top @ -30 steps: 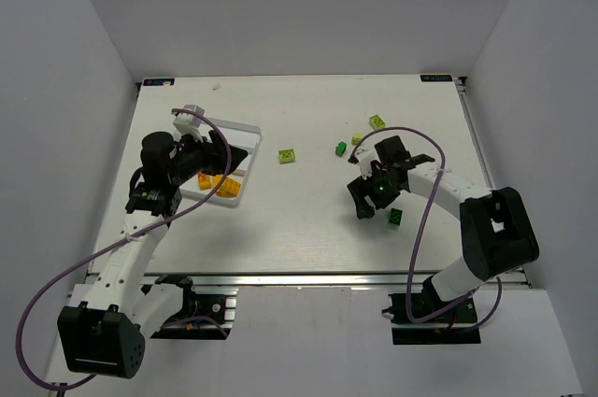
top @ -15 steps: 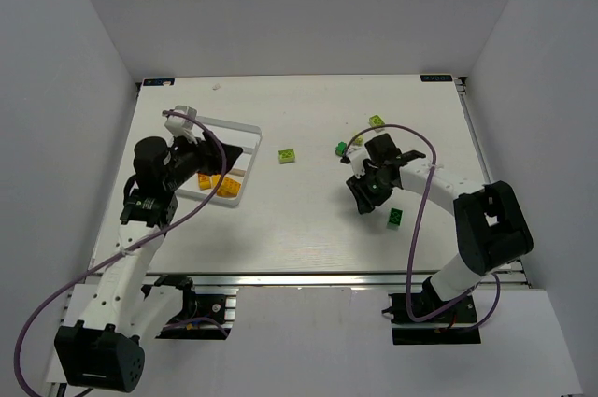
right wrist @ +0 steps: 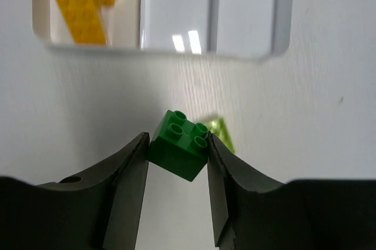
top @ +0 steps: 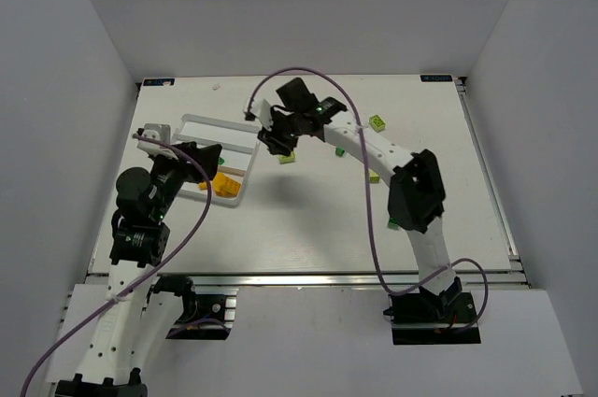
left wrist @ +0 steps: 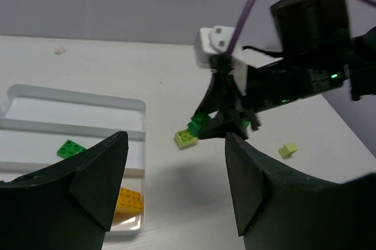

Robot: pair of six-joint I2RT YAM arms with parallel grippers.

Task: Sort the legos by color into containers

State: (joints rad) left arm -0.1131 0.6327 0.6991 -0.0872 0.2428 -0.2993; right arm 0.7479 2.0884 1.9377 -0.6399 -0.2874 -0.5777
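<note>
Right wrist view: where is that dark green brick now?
The brick is clamped in the right gripper, held well above a lime brick on the table, beside the tray's right edge in the top view.

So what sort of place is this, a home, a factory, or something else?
Probably a robot lab test cell: plain white walls box in a white table, a left arm and right arm are mounted at its near edge, and the only props are toy bricks and a divided tray.

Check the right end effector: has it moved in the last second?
Yes. The right end effector, shut on a dark green brick, has swung left and farther out, ending close beside the right edge of the tray.
</note>
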